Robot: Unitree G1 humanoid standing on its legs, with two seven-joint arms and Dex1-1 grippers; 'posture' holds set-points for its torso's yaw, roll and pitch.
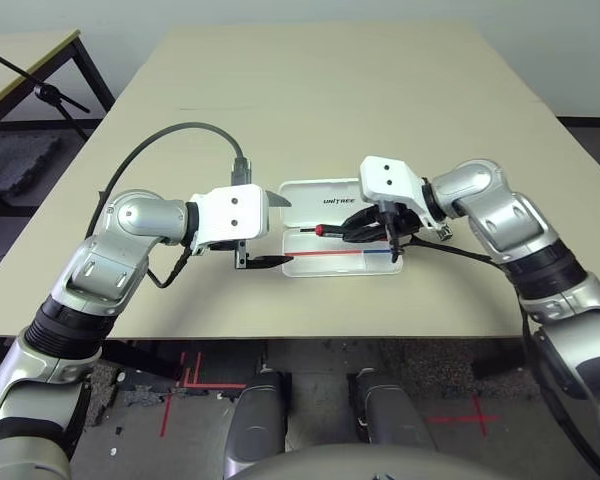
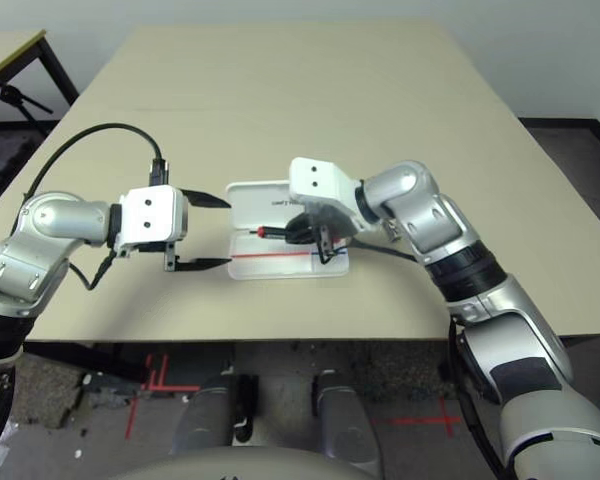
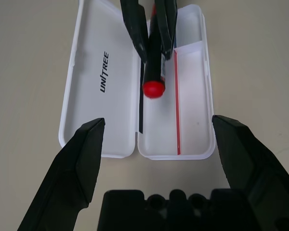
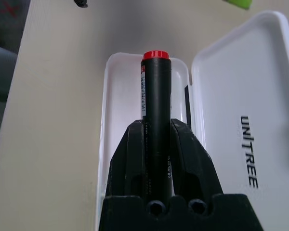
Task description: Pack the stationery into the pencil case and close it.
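While the pencil case (image 1: 325, 230) lies open near the middle of the beige table (image 1: 310, 90), its lid folded back on the far side with the "UNITREE" lettering (image 3: 104, 72) showing, the tray sits on the near side with a red and blue stripe along its floor; right gripper (image 1: 372, 232) is clenched on a marker (image 4: 155, 120), black-barrelled with a red end, held over the tray; the red end (image 1: 320, 230) points left, above the left half of the case; the right wrist view shows the barrel pinched between the two black fingers (image 4: 130, 159), jutting out well past their tips; whether the marker touches the tray cannot be told; left gripper (image 1: 270, 232) stands just left of the case, released, jaws spread wide, one finger at the far left corner of the lid, the other at the near left corner of the tray; contact with the case cannot be told; black cable (image 1: 170, 135) arcs over the left forearm.
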